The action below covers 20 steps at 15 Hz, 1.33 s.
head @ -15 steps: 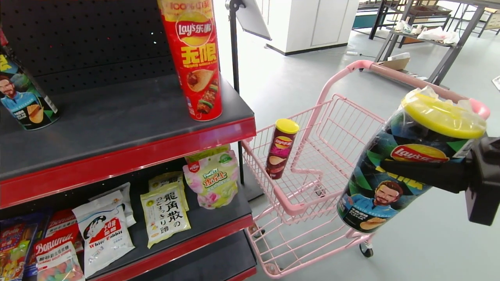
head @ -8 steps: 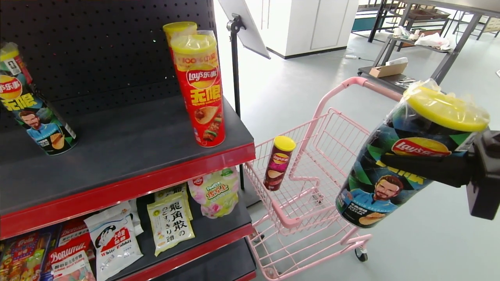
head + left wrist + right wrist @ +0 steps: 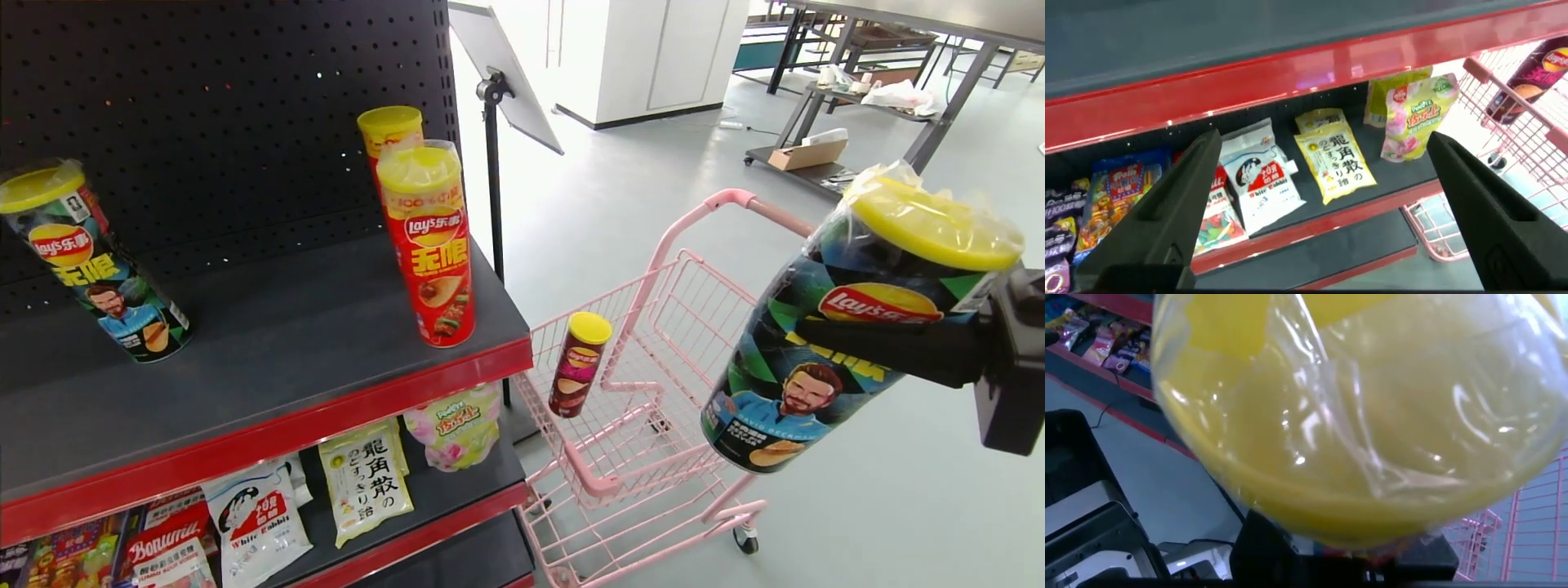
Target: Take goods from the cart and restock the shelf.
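Dark can [image 3: 833, 343], yellow-lidded and tilted, hangs in the air beside the pink cart [image 3: 739, 197], clenched in the right end effector [image 3: 865, 347]. A small maroon can [image 3: 578, 363] leans in the cart. A red can [image 3: 431, 245] stands on the shelf [image 3: 269, 327]. The left end effector [image 3: 1315, 204] is spread wide and empty before the snack bags [image 3: 1335, 159].

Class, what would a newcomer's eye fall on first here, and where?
A big dark chips can with a yellow lid hangs tilted in the right claw beside the pink cart. A tall red can stands near the upper shelf's front edge, and a small maroon can leans in the cart.
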Available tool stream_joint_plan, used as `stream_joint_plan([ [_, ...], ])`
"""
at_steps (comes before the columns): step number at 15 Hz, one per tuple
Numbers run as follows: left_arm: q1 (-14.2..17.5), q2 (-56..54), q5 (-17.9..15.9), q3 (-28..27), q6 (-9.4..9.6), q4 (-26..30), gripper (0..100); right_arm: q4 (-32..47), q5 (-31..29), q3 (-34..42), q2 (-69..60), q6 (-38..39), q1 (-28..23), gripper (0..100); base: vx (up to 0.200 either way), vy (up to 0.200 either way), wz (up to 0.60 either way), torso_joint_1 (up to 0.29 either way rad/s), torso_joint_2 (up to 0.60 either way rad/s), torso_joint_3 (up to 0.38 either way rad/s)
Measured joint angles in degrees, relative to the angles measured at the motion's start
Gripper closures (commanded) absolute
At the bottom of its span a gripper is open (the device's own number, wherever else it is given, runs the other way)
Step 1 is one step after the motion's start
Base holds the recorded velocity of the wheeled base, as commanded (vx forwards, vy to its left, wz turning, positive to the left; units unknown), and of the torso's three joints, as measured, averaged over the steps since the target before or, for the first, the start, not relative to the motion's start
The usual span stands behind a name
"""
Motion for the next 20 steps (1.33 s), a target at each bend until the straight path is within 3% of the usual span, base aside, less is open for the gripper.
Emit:
stream_joint_plan([
  [3, -0.04, 0.00, -0.01, 0.00, 0.00, 0.05, 0, 0.04, 0.00, 0.00, -0.11, 0.00, -0.04, 100, -0.200, 0.000, 0.00, 0.011, -0.03, -0.017],
  [12, 0.02, 0.00, 0.00, 0.00, 0.00, 0.05, 0, 0.01, -1.12, 0.22, -0.20, 0.00, -0.17, 100, 0.000, 0.000, 0.53, 0.001, 0.00, 0.002],
  [15, 0.02, 0.00, 0.02, 0.00, 0.00, 0.05, 0, -0.43, -1.45, 0.52, -0.20, -0.02, -0.30, 100, 0.000, 0.000, 0.00, 0.000, 0.00, 0.000],
  [20, 0.02, 0.00, -0.04, 0.00, 0.00, 0.05, 0, -0.66, -0.45, 3.72, -1.51, -0.66, -0.80, 100, 0.000, 0.200, 0.00, 0.003, 0.00, -0.001],
])
